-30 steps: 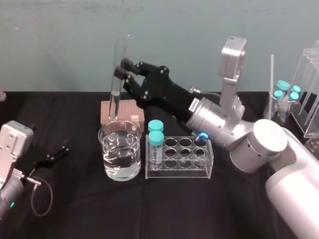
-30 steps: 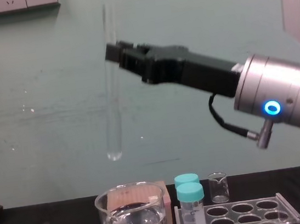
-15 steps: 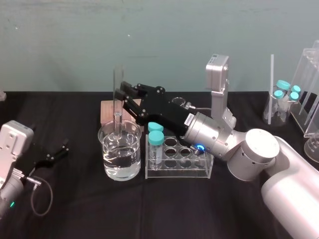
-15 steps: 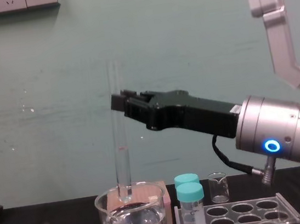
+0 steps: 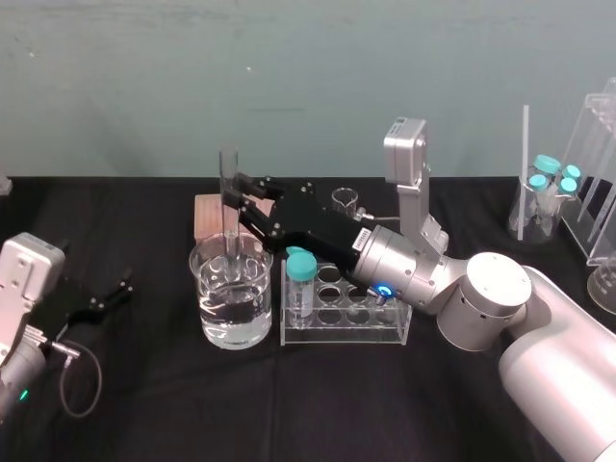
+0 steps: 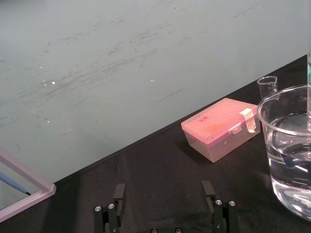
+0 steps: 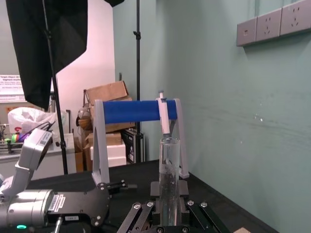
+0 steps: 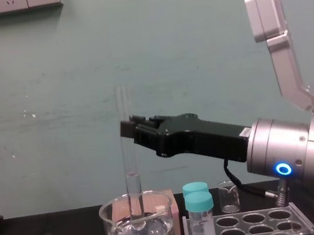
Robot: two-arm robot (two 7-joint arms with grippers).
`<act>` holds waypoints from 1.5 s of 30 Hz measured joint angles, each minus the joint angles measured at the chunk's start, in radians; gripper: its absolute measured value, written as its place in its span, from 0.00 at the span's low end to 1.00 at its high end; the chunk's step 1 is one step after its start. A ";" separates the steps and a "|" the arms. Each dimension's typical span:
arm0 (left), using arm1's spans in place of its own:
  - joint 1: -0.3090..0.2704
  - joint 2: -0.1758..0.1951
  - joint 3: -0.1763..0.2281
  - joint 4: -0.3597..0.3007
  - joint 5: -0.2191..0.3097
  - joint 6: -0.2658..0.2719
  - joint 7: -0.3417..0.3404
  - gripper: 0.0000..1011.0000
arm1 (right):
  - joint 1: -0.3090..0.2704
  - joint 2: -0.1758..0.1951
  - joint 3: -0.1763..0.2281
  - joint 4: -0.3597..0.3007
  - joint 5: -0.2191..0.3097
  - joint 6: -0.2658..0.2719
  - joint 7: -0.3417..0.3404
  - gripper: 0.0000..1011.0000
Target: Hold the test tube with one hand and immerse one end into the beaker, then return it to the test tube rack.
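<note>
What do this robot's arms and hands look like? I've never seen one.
The right arm has smooth silver-white rounded segments and a silver cylindrical wrist with a glowing blue ring and a thin black cable. The right gripper is black, angular, two-fingered, with a grey box on a bracket. The left gripper is likewise black, with a pale grey housing and a looping black cable.

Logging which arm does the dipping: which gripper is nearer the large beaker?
Right. The right gripper holds the test tube upright just above the beaker, the tube's lower end inside it. The left gripper sits open, low at the beaker's left, well apart from it.
</note>
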 joint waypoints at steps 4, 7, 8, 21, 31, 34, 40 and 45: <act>0.000 0.000 0.000 0.000 0.000 0.000 0.000 0.99 | 0.002 0.001 -0.002 0.011 -0.007 0.002 0.001 0.21; 0.000 0.000 0.000 0.000 0.000 0.000 0.000 0.99 | 0.004 0.001 -0.003 0.018 -0.011 0.003 0.001 0.21; 0.000 0.000 0.000 0.000 0.000 0.000 0.000 0.99 | 0.004 0.001 -0.004 0.020 -0.013 0.003 0.001 0.21; 0.000 0.000 0.000 0.000 0.000 0.000 0.000 0.99 | 0.007 0.004 -0.008 0.034 -0.031 0.013 0.000 0.21; 0.000 0.000 0.000 0.000 0.000 0.000 0.000 0.99 | 0.004 0.006 -0.009 0.034 -0.036 0.020 0.000 0.21; 0.000 0.000 0.000 0.000 0.000 0.000 0.000 0.99 | 0.002 0.005 -0.009 0.032 -0.037 0.021 0.000 0.21; 0.000 0.000 0.000 0.000 0.000 0.000 0.000 0.99 | 0.000 0.004 -0.008 0.030 -0.038 0.021 -0.002 0.21; 0.000 0.000 0.000 0.000 0.000 0.000 0.000 0.99 | -0.004 0.005 -0.007 0.024 -0.038 0.023 -0.006 0.21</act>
